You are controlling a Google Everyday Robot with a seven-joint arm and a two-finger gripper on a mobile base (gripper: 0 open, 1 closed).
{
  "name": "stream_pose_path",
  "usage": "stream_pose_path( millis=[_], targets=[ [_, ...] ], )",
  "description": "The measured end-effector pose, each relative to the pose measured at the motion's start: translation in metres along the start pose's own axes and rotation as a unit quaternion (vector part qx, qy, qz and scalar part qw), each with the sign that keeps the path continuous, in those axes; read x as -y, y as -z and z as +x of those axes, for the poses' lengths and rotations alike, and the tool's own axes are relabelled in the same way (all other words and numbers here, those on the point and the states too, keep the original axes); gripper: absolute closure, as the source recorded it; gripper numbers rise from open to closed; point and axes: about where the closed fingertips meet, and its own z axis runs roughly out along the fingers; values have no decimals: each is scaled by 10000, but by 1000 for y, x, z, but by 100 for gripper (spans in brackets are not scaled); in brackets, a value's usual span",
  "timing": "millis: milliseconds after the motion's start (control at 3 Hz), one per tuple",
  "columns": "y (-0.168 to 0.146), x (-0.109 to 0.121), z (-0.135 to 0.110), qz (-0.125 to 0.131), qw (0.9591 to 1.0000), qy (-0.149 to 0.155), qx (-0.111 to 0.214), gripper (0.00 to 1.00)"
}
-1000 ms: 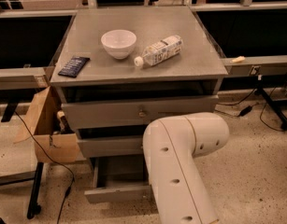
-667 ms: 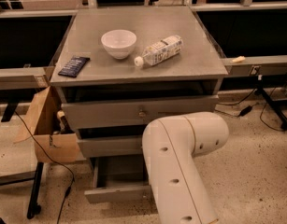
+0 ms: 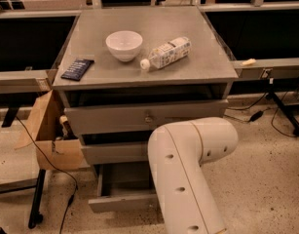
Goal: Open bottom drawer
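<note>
The bottom drawer point(image 3: 121, 202) stands pulled out at the foot of the cabinet point(image 3: 202, 67), its right part hidden by your white arm point(image 3: 188, 174). Your gripper is out of sight somewhere behind that arm, so you cannot tell its state.

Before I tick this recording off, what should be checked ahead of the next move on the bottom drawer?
1. The bottom drawer is pulled out: ok; its front stands forward of the two above, box open to view.
2. Where the gripper is: cannot tell; it is not in view, and the arm covers the front's right part.
3. The top drawer and middle drawer sit further back: ok.
4. The bowl and the lying bottle are away from the edges of the cabinet top: ok.
5. The cardboard box is clear of the drawer's path: ok, it sits off to the left.
</note>
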Motion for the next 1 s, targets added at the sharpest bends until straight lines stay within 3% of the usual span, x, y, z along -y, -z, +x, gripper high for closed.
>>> stream_pose_path(
  millis=[1000],
  targets=[
    [-1, 1, 5, -53, 9997, 218, -106, 100]
  ],
)
